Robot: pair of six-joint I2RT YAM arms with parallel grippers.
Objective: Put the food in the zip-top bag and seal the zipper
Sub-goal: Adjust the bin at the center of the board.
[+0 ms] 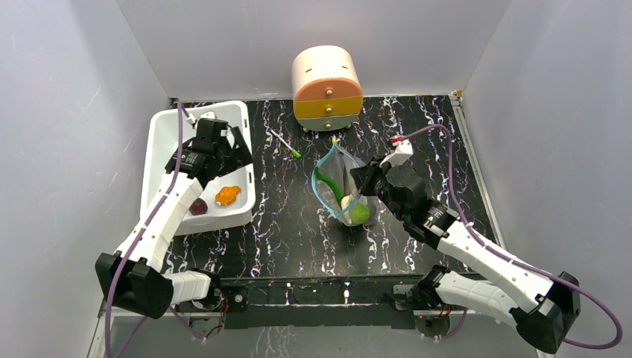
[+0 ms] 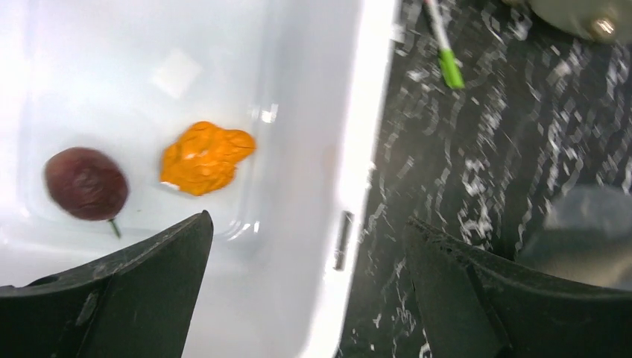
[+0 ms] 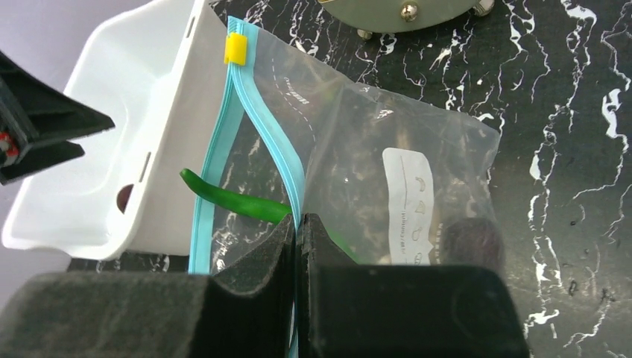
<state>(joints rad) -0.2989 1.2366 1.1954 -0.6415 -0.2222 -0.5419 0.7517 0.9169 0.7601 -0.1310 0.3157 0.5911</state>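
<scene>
The clear zip-top bag [image 1: 344, 186] [image 3: 373, 142] stands at mid-table, its mouth open. Its teal zipper [image 3: 257, 112] ends in a yellow tab [image 3: 235, 48]. My right gripper [image 3: 296, 220] [image 1: 358, 177] is shut on one side of that zipper strip. Food in the bag: a long green pepper [image 3: 231, 198] [image 1: 324, 183], a lime-green fruit [image 1: 360, 214] and a dark rounded piece [image 3: 469, 239]. An orange lump [image 2: 206, 156] [image 1: 227, 195] and a dark purple ball [image 2: 86, 183] [image 1: 198, 206] lie in the white tub [image 2: 365, 149]. My left gripper [image 2: 307, 221] [image 1: 237, 153] hangs open over the tub's right rim, holding nothing.
The white tub [image 1: 168, 127] sits at the left of the black marbled table. A round drawer unit [image 1: 326, 88] stands at the back centre. A thin white pen with a green tip [image 1: 287, 144] [image 2: 445, 56] lies between tub and bag. Grey walls enclose the table.
</scene>
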